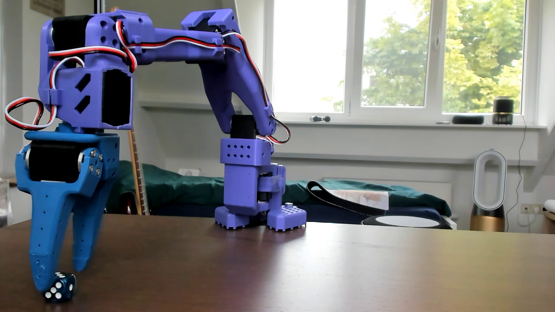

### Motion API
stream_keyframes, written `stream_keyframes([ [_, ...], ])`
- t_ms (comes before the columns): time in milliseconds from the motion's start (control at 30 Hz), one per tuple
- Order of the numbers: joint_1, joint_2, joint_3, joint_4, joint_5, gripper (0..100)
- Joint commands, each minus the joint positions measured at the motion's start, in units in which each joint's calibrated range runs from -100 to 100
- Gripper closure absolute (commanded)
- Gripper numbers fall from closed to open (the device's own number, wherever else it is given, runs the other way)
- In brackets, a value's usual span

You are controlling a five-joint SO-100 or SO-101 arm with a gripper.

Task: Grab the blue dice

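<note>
The blue dice (61, 287) is a small dark blue cube with white pips, resting on the brown table (330, 270) at the lower left of the other view. My gripper (61, 277) points straight down over it, its light-blue jaws apart. The nearer finger's tip reaches the table just left of the dice and appears to touch it. The farther finger's tip hangs behind and to the right, a little above the table. Nothing is held between the fingers.
The purple arm arches from its base (258, 216), clamped at the table's far edge, over to the gripper on the left. Beyond the table are a bed with a green cover, a guitar neck, a fan and a bright window.
</note>
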Motion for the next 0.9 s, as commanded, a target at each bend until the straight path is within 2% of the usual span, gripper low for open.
stream_keyframes([
  [0,-0.3,-1.6,-1.1,0.1,-0.1,87],
  [100,0.1,-1.4,-1.1,0.1,-0.2,99],
  [633,0.3,-2.4,3.6,0.1,-0.1,98],
  [867,0.0,-21.5,5.3,0.2,-1.5,98],
])
